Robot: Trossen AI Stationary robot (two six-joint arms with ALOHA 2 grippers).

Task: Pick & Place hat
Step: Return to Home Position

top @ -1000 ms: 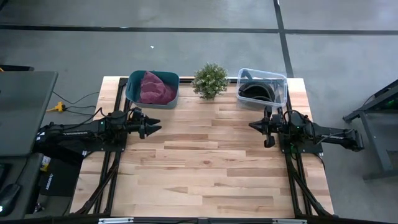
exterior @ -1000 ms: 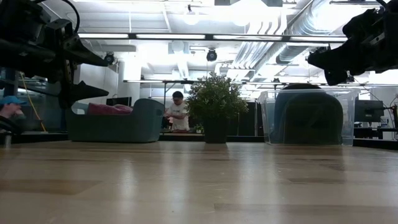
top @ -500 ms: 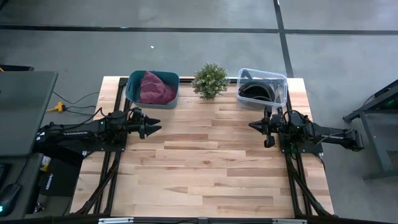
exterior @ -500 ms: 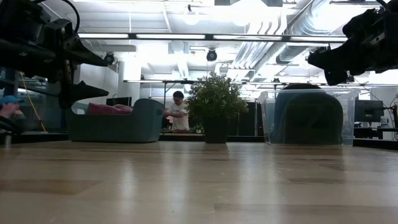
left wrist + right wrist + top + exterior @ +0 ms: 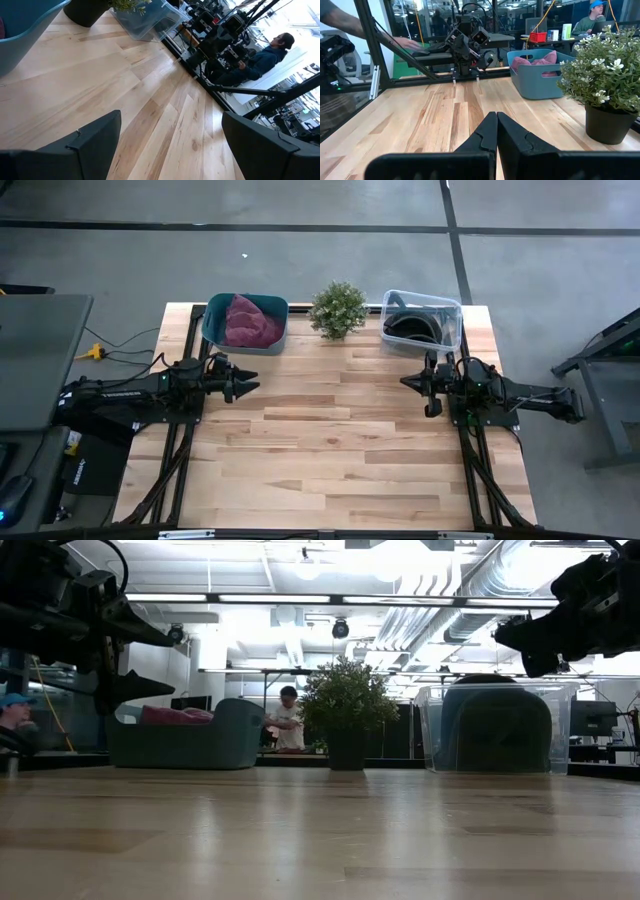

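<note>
Caps binned, both arms parked.
Nothing has moved in the last second. The left gripper (image 5: pixel 243 385) at 9 o'clock hangs spread and empty. The dark red cap (image 5: pixel 248 322) lies in the blue bin (image 5: pixel 210 326) at 11, and the black cap (image 5: pixel 410 328) in the transparent bin (image 5: pixel 457 323) at 1. The right gripper (image 5: pixel 408 382) at 3 is clenched on nothing. The task looks finished.
</note>
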